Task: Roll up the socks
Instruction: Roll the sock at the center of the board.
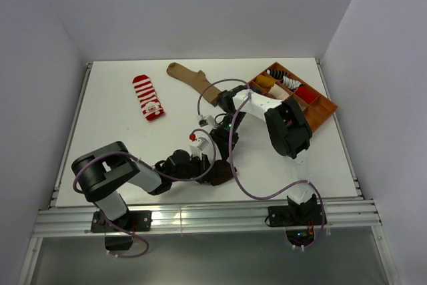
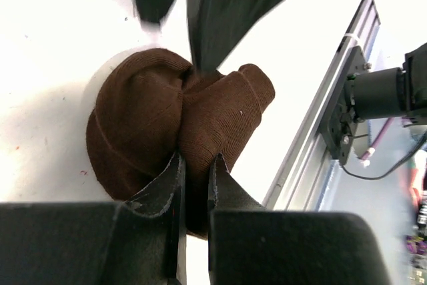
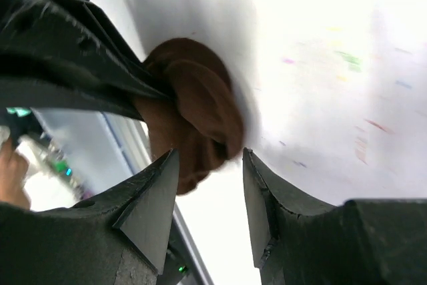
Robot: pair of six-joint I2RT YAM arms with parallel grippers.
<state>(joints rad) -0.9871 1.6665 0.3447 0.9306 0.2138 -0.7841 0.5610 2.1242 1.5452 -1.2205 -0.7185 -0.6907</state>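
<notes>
The dark brown sock [image 2: 150, 121], bundled at the near edge of the surface [image 1: 107, 125], is pinched in the left claw [image 2: 195, 159] (right claw [image 3: 210, 154] parted, empty); the roll is judged nearly done, a cuff tuck being called for next.

White flat table [image 1: 120, 158], contents:
- Dark brown rolled fabric sock [image 1: 222, 173]: front centre, near the table's near edge.
- Red-and-white striped fabric sock [image 1: 148, 97]: rear left.
- Plain tan fabric sock [image 1: 193, 79]: rear centre, right of the striped one.
- Orange compartmented tray [image 1: 325, 113]: rear right, rolled fabric bundles [image 1: 291, 82] in its compartments.
</notes>
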